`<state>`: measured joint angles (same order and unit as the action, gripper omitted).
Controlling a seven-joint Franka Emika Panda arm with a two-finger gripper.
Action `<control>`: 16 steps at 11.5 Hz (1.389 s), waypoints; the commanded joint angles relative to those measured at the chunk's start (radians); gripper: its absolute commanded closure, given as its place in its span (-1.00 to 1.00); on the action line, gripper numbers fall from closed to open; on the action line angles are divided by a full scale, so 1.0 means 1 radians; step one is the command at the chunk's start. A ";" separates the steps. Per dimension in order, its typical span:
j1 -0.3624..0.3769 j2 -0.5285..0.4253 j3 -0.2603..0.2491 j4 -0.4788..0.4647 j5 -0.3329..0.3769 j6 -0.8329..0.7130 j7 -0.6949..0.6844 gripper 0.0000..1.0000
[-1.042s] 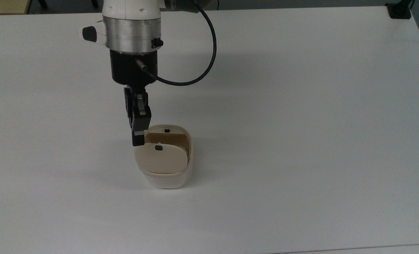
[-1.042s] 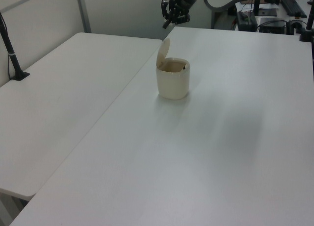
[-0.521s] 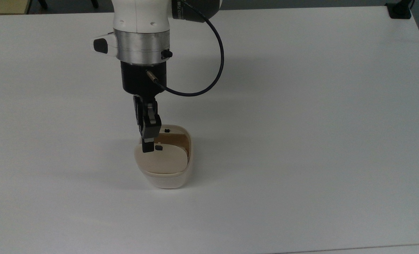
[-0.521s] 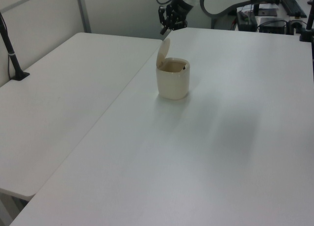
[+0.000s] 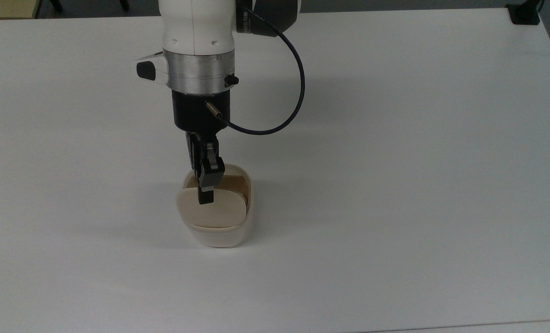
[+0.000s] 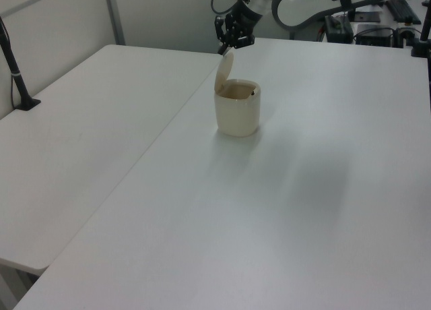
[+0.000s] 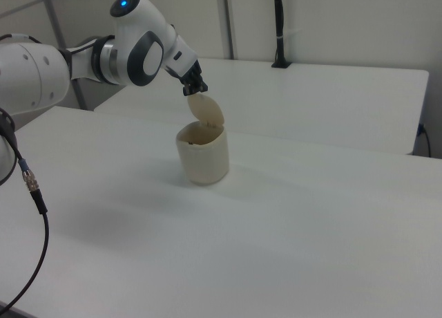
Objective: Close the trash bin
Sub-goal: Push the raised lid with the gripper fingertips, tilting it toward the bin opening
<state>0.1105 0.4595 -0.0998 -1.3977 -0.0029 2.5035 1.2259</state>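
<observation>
bin (image 5: 219,231) | lid (image 5: 211,210) stood raised | gripper (image 5: 205,200) clenched, at lid's 12 o'clock edge | table (image 5: 395,138)

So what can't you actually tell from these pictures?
- Whether the end effector already touches the raised lid: too small in the left and right views, and it overlaps the lid in the top view.
- What lies inside the trash bin: the lid and end effector cover most of the opening in the top view.
- The arm's base: cut off by the edges of the pictures.
</observation>
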 commanded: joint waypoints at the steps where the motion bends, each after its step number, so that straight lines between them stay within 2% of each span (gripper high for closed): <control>1: 0.012 -0.009 -0.015 -0.017 -0.003 0.018 0.014 1.00; 9: 0.017 -0.044 -0.014 -0.076 -0.003 0.012 -0.028 1.00; 13: 0.017 -0.100 -0.006 -0.164 -0.012 0.011 -0.098 1.00; 16: 0.017 -0.110 -0.006 -0.173 -0.014 0.005 -0.112 1.00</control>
<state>0.1148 0.4168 -0.1006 -1.4871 -0.0063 2.5035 1.1429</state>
